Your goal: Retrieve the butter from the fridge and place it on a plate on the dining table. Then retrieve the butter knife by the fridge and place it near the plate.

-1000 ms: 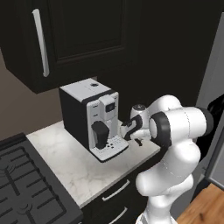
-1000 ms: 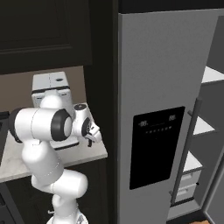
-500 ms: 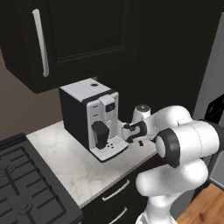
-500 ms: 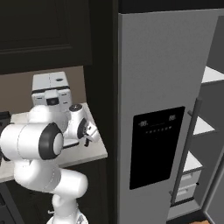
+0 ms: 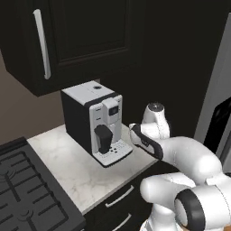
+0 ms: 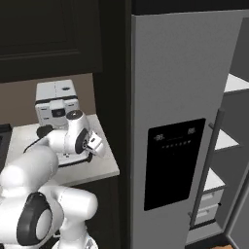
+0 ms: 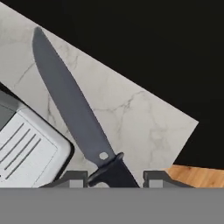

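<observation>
One butter knife (image 7: 72,107) in the hand view, all dark, above the marble table (image 7: 144,127). Blade tip points to about 11 o'clock; handle runs down to 6 o'clock and sits between the two fingertips (image 7: 159,177) of the tool (image 7: 114,178). Fingertips stand to either side of the handle; cannot tell whether they press it, so the grip is not confirmed. One coffee machine (image 5: 95,122), black and silver, stands on the same table; its drip tray corner shows at 8 o'clock in the hand view, close beside the blade. One fridge (image 6: 187,121), grey, with one black dispenser panel (image 6: 175,163); its right door stands ajar, and white shelves (image 6: 233,85) show at 3 o'clock in the right base view. One stove top (image 5: 27,194) at 7 o'clock in the left base view. One upper cabinet (image 5: 76,36) with one pale handle.

Against the earlier frames: the arm has folded back toward its base, its elbow now large in the left base view. Coffee machine and fridge are unchanged.
</observation>
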{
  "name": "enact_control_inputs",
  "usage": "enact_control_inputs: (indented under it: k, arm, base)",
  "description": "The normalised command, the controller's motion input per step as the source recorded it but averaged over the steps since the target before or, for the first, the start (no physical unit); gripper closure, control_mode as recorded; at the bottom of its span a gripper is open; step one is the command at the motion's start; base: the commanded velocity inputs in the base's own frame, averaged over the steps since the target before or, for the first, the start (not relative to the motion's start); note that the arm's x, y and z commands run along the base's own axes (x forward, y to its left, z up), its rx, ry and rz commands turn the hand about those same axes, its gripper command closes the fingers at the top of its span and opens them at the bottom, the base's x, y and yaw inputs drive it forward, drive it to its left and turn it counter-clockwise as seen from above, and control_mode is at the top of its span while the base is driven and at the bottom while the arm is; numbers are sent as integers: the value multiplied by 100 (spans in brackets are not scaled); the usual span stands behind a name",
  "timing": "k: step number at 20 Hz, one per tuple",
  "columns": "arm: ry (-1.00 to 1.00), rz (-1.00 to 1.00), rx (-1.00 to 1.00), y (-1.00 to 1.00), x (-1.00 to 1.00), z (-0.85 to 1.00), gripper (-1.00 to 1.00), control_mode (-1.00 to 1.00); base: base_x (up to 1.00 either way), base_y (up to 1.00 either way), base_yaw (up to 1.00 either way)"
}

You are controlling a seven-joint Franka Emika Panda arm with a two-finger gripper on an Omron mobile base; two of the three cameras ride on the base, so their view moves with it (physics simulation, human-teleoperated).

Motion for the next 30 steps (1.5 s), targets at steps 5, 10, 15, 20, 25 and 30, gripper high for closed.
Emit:
enact_control_inputs:
  k: [5, 10, 15, 20, 25, 30]
  arm:
    - [2, 5, 0, 0, -75, 42, 100, -100]
    - [1, 12, 0, 0, -81, 53, 100, -100]
    - [0, 5, 0, 0, -50, 81, 100, -100]
    - [5, 0, -7, 0, -7, 72, 100, -100]
    - [24, 0, -6, 0, -8, 70, 100, -100]
    - [27, 0, 0, 0, -31, 50, 100, -100]
  base:
    - [0, 0, 0]
    - [0, 0, 0]
    - [0, 0, 0]
    - [0, 0, 0]
    - [0, 0, 0]
    - [0, 0, 0]
